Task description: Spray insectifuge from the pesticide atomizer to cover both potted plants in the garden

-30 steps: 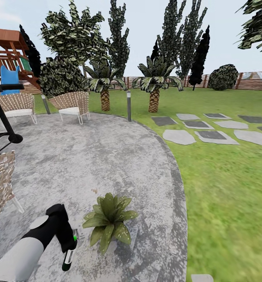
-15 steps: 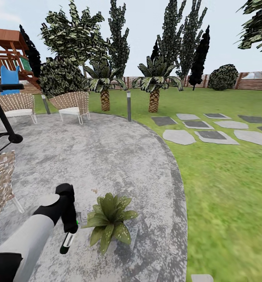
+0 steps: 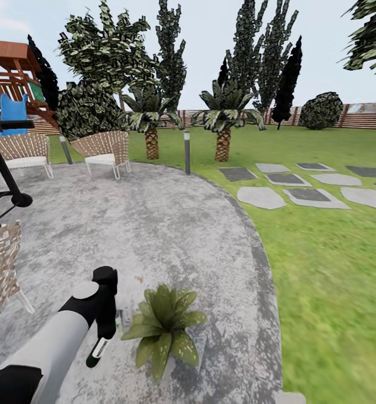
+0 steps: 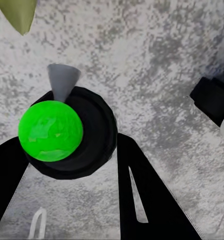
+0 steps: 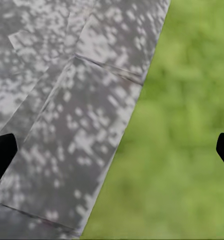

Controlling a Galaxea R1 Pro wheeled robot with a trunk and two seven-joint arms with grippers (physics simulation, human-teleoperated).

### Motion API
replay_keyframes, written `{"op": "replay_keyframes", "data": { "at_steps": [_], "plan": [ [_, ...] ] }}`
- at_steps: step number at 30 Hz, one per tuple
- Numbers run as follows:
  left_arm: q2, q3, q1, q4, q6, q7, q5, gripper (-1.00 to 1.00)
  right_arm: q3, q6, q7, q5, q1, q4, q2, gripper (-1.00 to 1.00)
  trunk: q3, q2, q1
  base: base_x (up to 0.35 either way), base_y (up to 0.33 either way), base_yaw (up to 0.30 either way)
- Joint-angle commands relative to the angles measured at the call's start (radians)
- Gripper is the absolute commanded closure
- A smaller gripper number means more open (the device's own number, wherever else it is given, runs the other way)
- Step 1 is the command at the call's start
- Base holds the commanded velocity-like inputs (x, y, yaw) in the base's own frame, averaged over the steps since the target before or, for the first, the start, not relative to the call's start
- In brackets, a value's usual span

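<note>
Over the last second the left gripper (image 3: 105, 335), pinching the pesticide atomizer (image 3: 97, 350), had closed in beside the potted plant (image 3: 163, 330) near the patio's (image 3: 171, 224) grass-side edge, likely readying to spray; the right gripper's (image 5: 112, 150) fingers were spread.

The patio (image 3: 171, 224) is mottled grey and white, the lawn (image 3: 334, 269) green. The potted plant (image 3: 163, 328) has green leaves, some yellowish. The bottle (image 4: 71, 135) is black with a bright green top, between black fingers (image 4: 147, 200). The chairs (image 3: 104, 148) are woven tan with white seats.
</note>
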Motion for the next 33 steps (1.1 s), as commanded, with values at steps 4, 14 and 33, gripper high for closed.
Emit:
{"op": "replay_keyframes", "data": {
  "at_steps": [4,14,33],
  "plan": [
    [0.003,-0.005,0.001,0.000,0.011,-0.006,0.001,1.00,0.009,-0.004,-0.003,-0.010,-0.001,0.001,0.000,-1.00,-0.001,0.000,0.000,0.234,0.210,0.000],
    [0.002,-0.005,0.005,0.008,0.011,-0.006,0.004,1.00,0.008,-0.003,-0.004,-0.010,-0.001,0.001,0.000,-1.00,-0.009,0.000,0.000,0.028,0.025,0.000],
    [-0.017,0.047,0.074,0.091,0.011,0.007,0.003,1.00,0.010,-0.003,-0.003,-0.007,-0.001,0.004,-0.004,-1.00,-0.010,0.000,0.000,0.000,0.000,0.000]
  ]
}}
